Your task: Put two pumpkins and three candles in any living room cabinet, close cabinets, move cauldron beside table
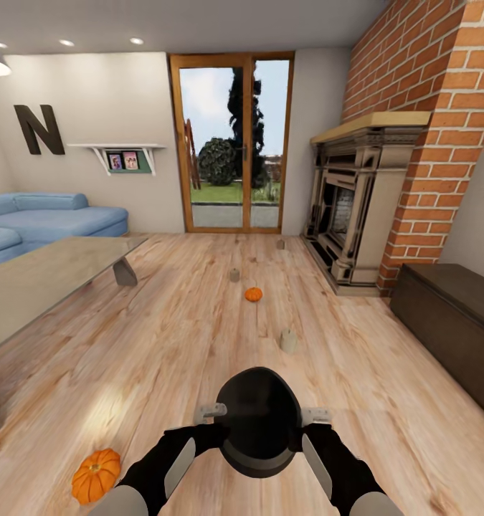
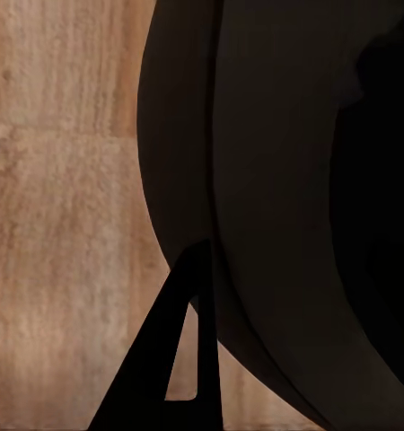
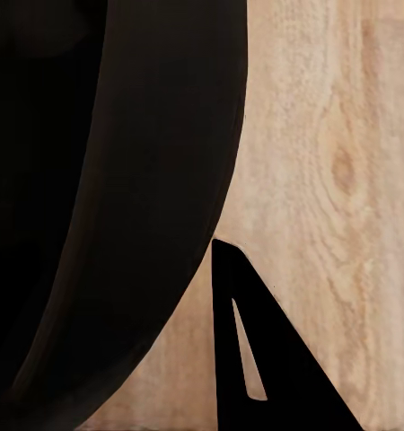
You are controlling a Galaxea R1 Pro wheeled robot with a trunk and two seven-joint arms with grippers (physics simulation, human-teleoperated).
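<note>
The black cauldron [image 1: 259, 423] hangs above the floor just in front of me, held between both arms. My left gripper [image 1: 216, 430] clamps its left wall and my right gripper [image 1: 306, 431] its right wall. In each wrist view one dark finger [image 2: 180, 359] [image 3: 247, 341] lies against the outside of the cauldron [image 2: 283, 197] [image 3: 103, 180]; the other finger is hidden. One pumpkin [image 1: 95, 475] lies by my left arm, another pumpkin [image 1: 253, 294] mid-floor. Three candles [image 1: 288, 341] [image 1: 234, 274] [image 1: 280, 244] stand on the floor beyond. The dark cabinet [image 1: 449, 315] is at right, the glass table [image 1: 41, 279] at left.
A blue sofa [image 1: 48, 218] stands behind the table. A brick fireplace [image 1: 356, 208] fills the right wall beyond the cabinet, and a glass door [image 1: 231, 143] closes the far end. Open wooden floor [image 1: 177, 337] stretches between table and cabinet.
</note>
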